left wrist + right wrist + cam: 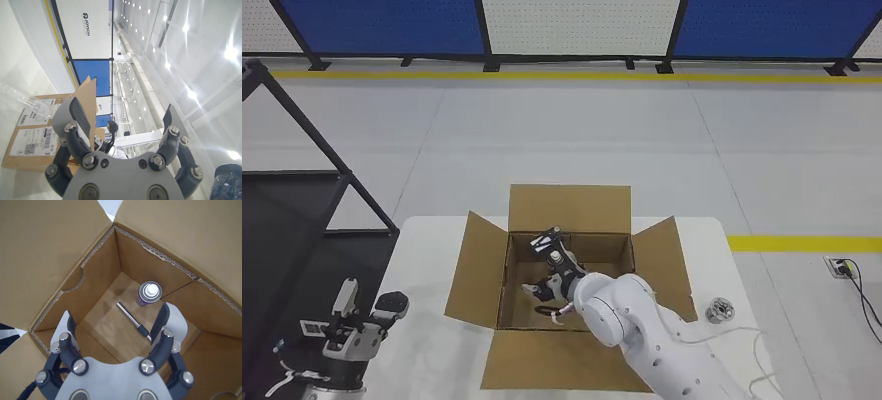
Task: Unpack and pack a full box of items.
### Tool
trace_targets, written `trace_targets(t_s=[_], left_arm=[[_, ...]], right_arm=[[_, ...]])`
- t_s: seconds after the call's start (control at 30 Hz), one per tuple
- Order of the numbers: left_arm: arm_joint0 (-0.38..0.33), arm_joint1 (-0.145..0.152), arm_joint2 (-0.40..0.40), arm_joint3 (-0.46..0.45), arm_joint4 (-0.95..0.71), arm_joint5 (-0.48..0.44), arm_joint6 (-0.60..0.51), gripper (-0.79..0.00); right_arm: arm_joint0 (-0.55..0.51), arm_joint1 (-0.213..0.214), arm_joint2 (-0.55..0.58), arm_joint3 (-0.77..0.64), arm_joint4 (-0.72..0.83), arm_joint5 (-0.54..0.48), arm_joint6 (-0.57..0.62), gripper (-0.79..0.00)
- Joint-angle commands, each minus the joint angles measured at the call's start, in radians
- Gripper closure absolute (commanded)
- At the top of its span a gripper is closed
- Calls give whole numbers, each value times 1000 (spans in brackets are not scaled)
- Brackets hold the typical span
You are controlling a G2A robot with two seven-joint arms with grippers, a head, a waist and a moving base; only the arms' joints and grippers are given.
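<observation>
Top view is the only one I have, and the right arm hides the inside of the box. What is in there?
Observer: A spray can stands upright on the floor of the box, close to one wall.
Operator: Anything else?
Observer: A metal rod with a dark grip lies flat beside the can, apart from it.
Operator: Does the right gripper hold something?
Observer: No. The right gripper is open and holds nothing.

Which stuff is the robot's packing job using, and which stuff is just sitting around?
For the job: cardboard box; spray can standing inside it; metal rod lying on its floor; right gripper, open above them; small metal piece on the table beside the box, maybe already unpacked.

Just sitting around: black rack; blue panels; floor socket.
</observation>
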Motion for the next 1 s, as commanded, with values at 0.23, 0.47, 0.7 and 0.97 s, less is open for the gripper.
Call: trace_targets(t_s=[0.23, 0.47, 0.7, 0.97], left_arm=[[-5, -2, 1, 0, -4, 4, -1, -785], [-3, -4, 0, 3, -7, -1, -3, -785], [6, -6, -8, -1, -11, -5, -3, -785], [11, -8, -9, -5, -8, -7, -3, -785]], right_arm=[[57, -60, -52, 153, 16, 144, -33, -785], [88, -99, -68, 262, 34, 202, -65, -785], [106, -138, -65, 369, 85, 210, -148, -785], [122, -175, -56, 468, 125, 217, -223, -517]])
